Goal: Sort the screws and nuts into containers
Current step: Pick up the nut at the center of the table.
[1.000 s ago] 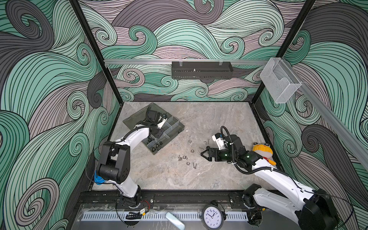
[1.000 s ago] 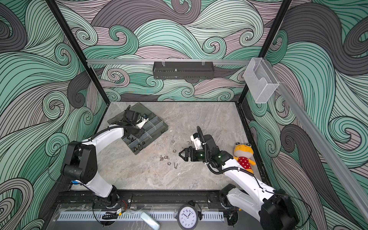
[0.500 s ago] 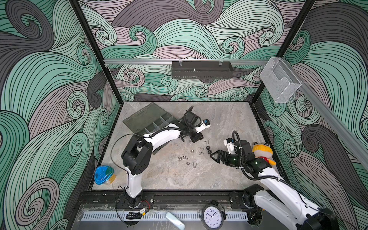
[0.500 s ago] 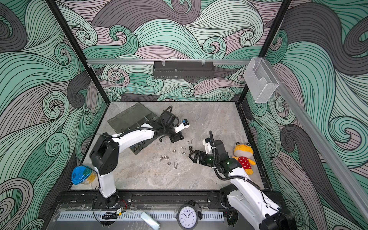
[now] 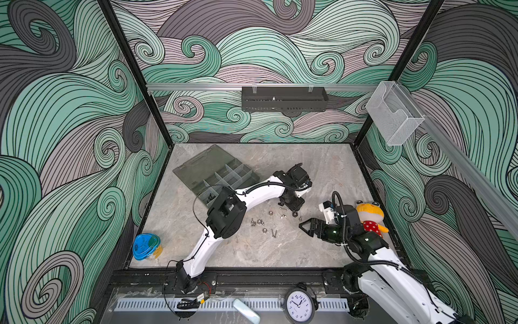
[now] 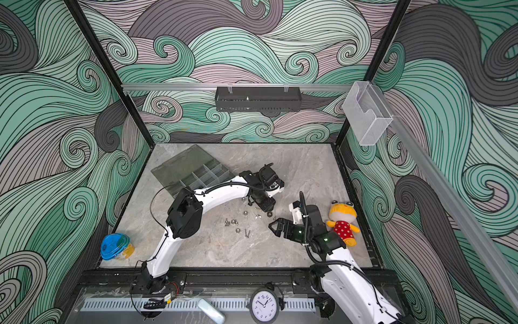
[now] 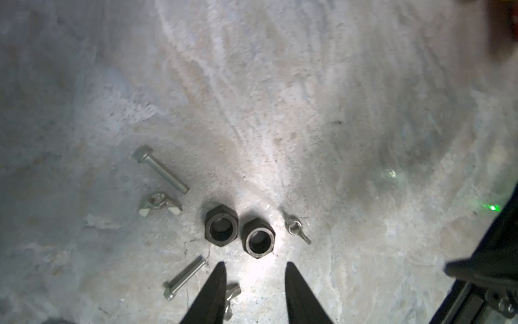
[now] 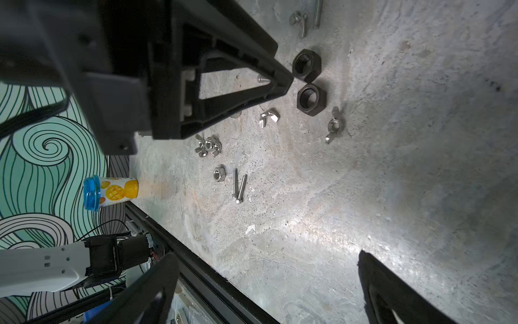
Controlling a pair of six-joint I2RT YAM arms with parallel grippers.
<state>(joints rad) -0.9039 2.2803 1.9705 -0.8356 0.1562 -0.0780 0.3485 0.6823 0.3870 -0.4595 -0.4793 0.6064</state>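
Note:
Loose screws (image 8: 238, 186) and nuts lie on the marble table right of the organiser's containers (image 5: 232, 175) (image 6: 208, 175). In the left wrist view two black hex nuts (image 7: 221, 228) (image 7: 258, 241) sit side by side just beyond my left gripper (image 7: 255, 265), which is open with nothing between its fingers. Silver screws (image 7: 159, 172) (image 7: 183, 277) and wing nuts (image 7: 159, 204) (image 7: 295, 225) lie around them. In both top views the left gripper (image 5: 293, 206) (image 6: 265, 207) points down at this pile. My right gripper (image 5: 304, 225) (image 6: 273, 227) (image 8: 266, 254) hovers wide open and empty to the pile's right.
A blue-lidded tub (image 5: 145, 246) (image 8: 109, 192) stands at the front left. A yellow plush toy (image 5: 370, 216) lies beside the right arm. A clear wall box (image 5: 395, 115) and a black tray (image 5: 283, 98) hang on the walls. Silver nuts (image 5: 260, 222) lie mid-table.
My left arm has swung from the organiser rightward to the pile of fasteners. My right gripper has drawn back to the right, staying open.

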